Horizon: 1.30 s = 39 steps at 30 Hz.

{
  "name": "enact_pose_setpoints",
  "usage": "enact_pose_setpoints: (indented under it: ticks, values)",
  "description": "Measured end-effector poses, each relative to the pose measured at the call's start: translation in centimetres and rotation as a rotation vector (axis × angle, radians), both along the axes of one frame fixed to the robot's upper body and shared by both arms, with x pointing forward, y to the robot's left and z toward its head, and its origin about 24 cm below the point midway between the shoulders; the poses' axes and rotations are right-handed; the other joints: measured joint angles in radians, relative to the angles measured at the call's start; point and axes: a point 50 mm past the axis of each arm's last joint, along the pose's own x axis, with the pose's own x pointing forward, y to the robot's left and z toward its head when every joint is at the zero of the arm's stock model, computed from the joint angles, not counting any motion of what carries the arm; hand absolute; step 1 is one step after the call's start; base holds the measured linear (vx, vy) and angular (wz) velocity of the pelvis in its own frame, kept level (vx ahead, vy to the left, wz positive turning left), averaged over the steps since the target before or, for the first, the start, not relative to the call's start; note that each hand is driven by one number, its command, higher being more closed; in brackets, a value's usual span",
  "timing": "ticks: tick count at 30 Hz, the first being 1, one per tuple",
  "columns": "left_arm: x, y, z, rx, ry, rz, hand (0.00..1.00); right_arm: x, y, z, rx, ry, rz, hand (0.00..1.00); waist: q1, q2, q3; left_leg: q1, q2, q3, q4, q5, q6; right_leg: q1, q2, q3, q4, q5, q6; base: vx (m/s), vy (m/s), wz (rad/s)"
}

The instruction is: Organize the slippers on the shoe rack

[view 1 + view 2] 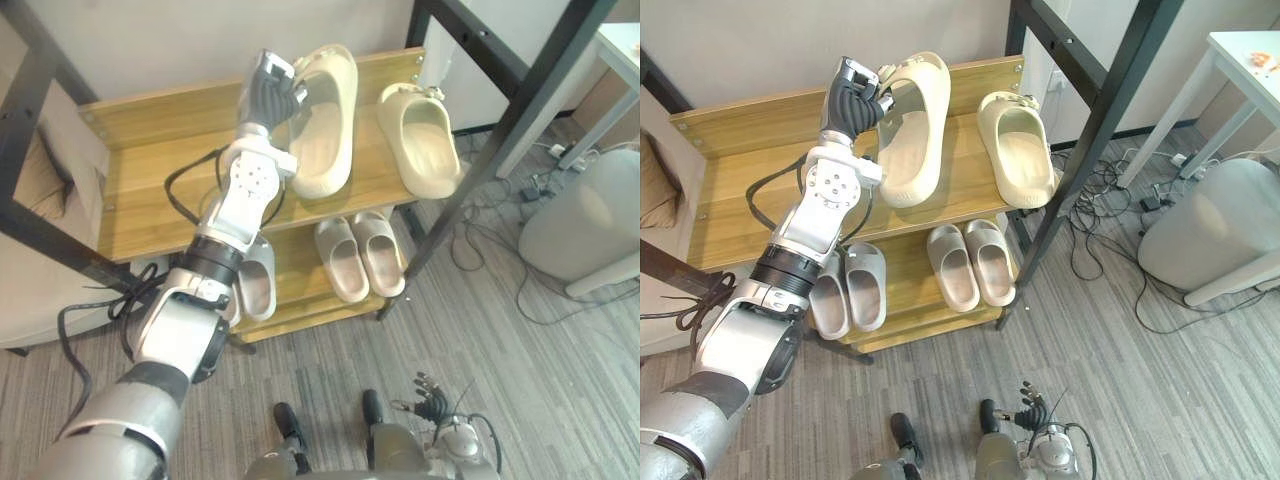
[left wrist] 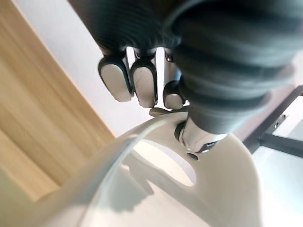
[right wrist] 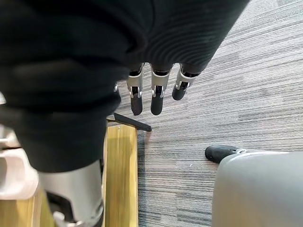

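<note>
Grips cream slipper (image 1: 910, 140) with left hand (image 1: 852, 100) on rack's top shelf (image 1: 740, 200); hangs right hand (image 3: 157, 92) slack, fingers straight.

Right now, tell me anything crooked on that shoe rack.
On the top shelf, the left cream slipper is tilted, partly lifted in the grip of the left hand; its mate lies flat. Nothing else stands out.
</note>
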Motion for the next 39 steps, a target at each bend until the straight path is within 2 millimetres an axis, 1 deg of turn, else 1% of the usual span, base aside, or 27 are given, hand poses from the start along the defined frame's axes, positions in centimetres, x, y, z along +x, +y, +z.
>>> enact_pose_setpoints:
  ticks: [5,9,10,16,20,24,28,34,39]
  values:
    - [0.6,-0.5,-0.1,-0.002,0.035,0.004,1.0,0.1,0.0,0.3,0.003,-0.02,-0.007,0.0,-0.005,0.007,0.004,-0.006,0.0,0.014,0.003,-0.004,-0.002,-0.019,0.0,0.013,0.003,0.003,0.003,0.0,0.035,-0.1]
    - [1.0,-0.5,0.1,0.004,0.05,0.015,1.0,0.4,-0.1,0.6,0.003,-0.041,-0.01,0.0,-0.007,0.022,0.015,-0.006,0.0,0.036,0.003,-0.012,0.001,-0.026,0.001,0.034,0.005,0.004,0.004,0.01,0.041,-0.13]
    - [1.0,-0.5,0.1,0.004,0.052,0.016,0.0,0.4,0.0,0.7,0.004,-0.043,-0.01,0.0,-0.008,0.023,0.016,-0.006,0.0,0.038,0.003,-0.012,0.0,-0.028,0.001,0.035,0.006,0.004,0.004,0.01,0.047,-0.14]
    - [0.9,-0.9,1.2,0.001,0.026,0.011,0.0,0.2,-0.2,0.8,0.018,-0.06,-0.05,0.0,-0.007,0.025,0.026,-0.007,-0.001,0.046,0.003,-0.017,0.0,-0.036,0.0,0.04,0.017,-0.002,0.008,0.0,0.032,-0.01]
    - [0.9,-1.1,1.1,-0.01,0.026,0.02,0.0,0.1,-0.4,0.9,0.018,-0.068,-0.07,0.0,-0.007,0.024,0.026,-0.007,-0.004,0.043,0.003,-0.019,0.002,-0.033,-0.003,0.036,0.017,-0.004,0.011,0.0,0.042,0.04]
    - [0.9,-1.9,0.9,-0.022,0.034,-0.002,0.0,0.0,-0.6,0.9,0.016,-0.072,-0.081,0.0,-0.008,0.023,0.027,-0.005,-0.008,0.023,0.003,-0.018,0.003,-0.02,-0.009,0.017,0.014,-0.006,0.013,0.0,0.031,0.12]
    - [0.8,-2.3,0.8,-0.029,0.037,-0.014,0.0,-0.1,-0.7,0.8,0.014,-0.068,-0.082,0.0,-0.01,0.023,0.028,-0.004,-0.014,0.005,0.003,-0.017,0.004,-0.008,-0.016,0.003,0.009,-0.007,0.014,0.0,0.035,0.13]
    - [0.4,-2.8,0.3,-0.077,0.038,-0.052,0.0,-0.3,-0.9,0.4,0.005,-0.044,-0.084,0.0,-0.014,0.021,0.029,0.012,-0.022,-0.02,0.002,-0.018,0.005,0.035,-0.021,-0.024,-0.016,-0.006,0.017,-0.01,0.025,0.13]
    - [0.1,-2.7,-1.1,-0.107,0.058,-0.071,0.0,-0.3,-1.4,0.1,-0.01,-0.019,-0.082,0.0,-0.015,0.021,0.029,0.014,-0.022,-0.03,-0.002,-0.017,0.007,0.045,-0.021,-0.036,-0.023,-0.006,0.017,-0.01,0.008,0.06]
